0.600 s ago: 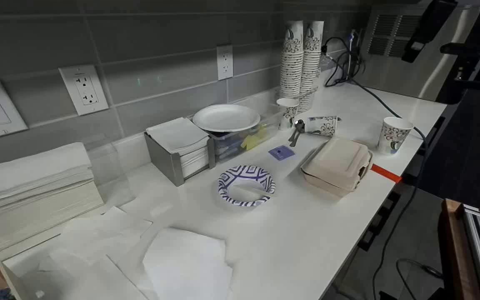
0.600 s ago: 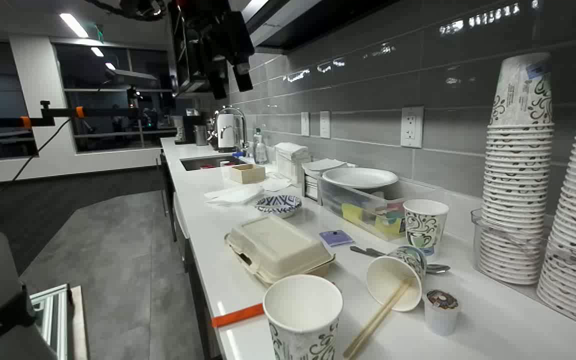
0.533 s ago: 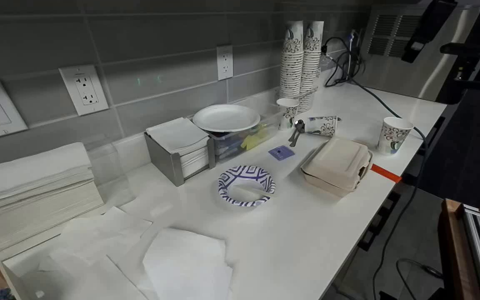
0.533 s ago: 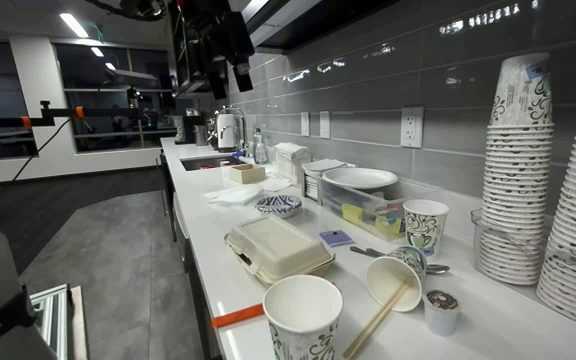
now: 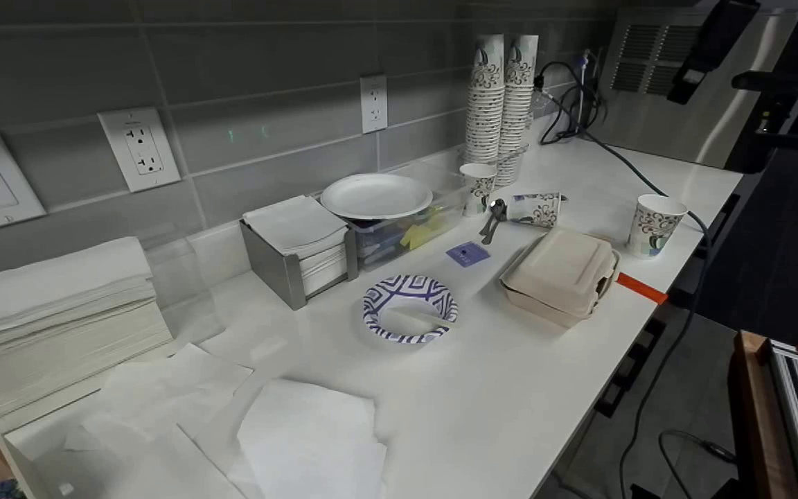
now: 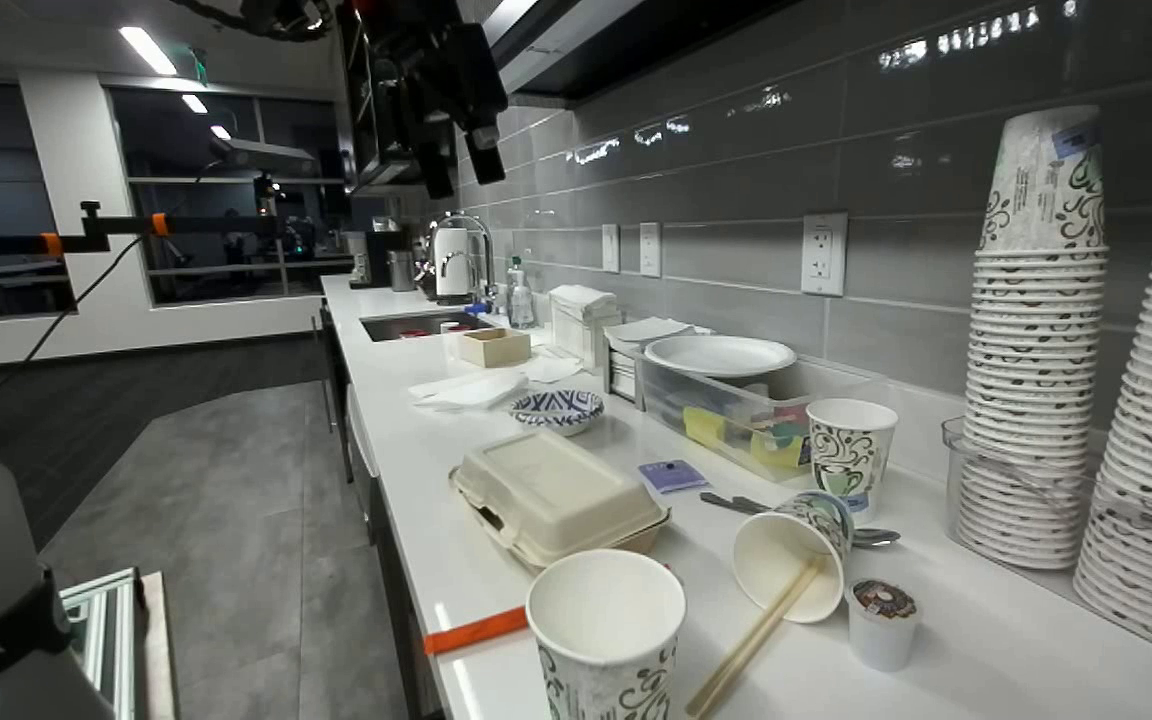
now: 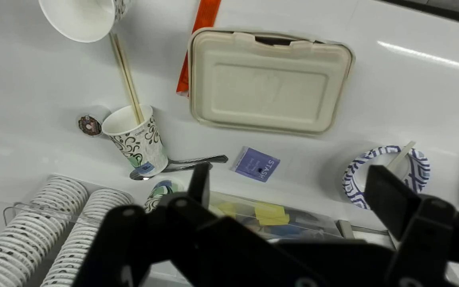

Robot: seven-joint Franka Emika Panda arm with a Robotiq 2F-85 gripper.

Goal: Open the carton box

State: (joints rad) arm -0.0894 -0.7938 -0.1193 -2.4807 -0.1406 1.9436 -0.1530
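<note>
In an exterior view: carton box [image 5: 562, 272] on bench [image 5: 489, 395], lid down, betw. patterned bowl [image 5: 406, 287] and upright cup [image 5: 655, 229], orange strip [image 5: 641, 287] beside it.

In an exterior view: I've got tool [image 6: 463, 172] up high above bench, pointing down, well apart from carton box. Tipped cup [image 6: 771, 558] w/ chopsticks [image 6: 758, 638] in its mouth, coffee pod [image 6: 881, 635] right next to it.

Wrist view: my tool's jaws spread wide, nothing gripped. Carton box out past them, purple sachet [image 7: 256, 164] near its long edge; patterned bowl partly hidden by tool.
</note>
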